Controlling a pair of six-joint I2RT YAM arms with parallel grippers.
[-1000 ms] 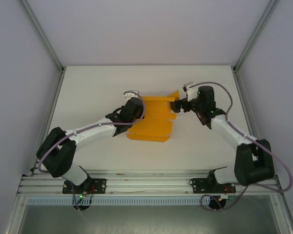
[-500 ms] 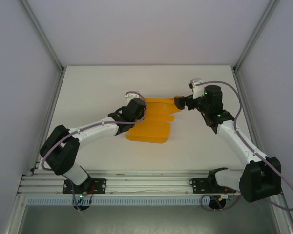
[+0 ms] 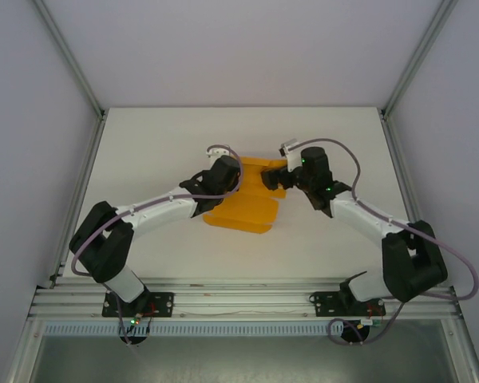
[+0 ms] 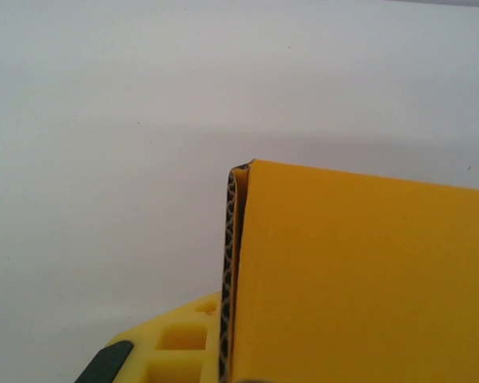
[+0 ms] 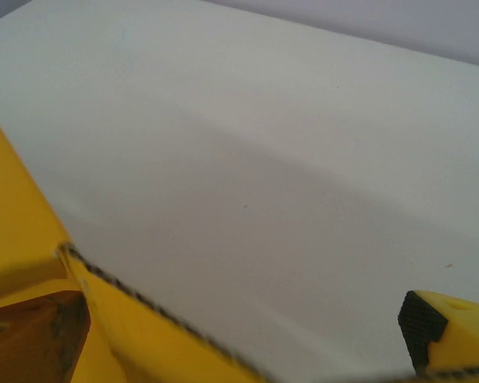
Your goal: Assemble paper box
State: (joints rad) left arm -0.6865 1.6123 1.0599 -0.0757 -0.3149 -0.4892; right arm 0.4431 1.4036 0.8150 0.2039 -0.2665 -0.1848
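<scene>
The bright orange corrugated-card paper box (image 3: pixel 243 209), a partly folded die-cut sheet, lay near the middle of the white table (image 3: pixel 160 144), between the two arms. The left gripper (image 3: pixel 236 173) was clamped on its raised left panel. The right gripper (image 3: pixel 273 177) stood at the right-hand tabs with its jaws spread wide, one yellow black-padded finger (image 5: pixel 443 323) just beside the card's edge.

Overhead looks down; both wrist views close on paper box (image 4: pixel 359 279).
</scene>
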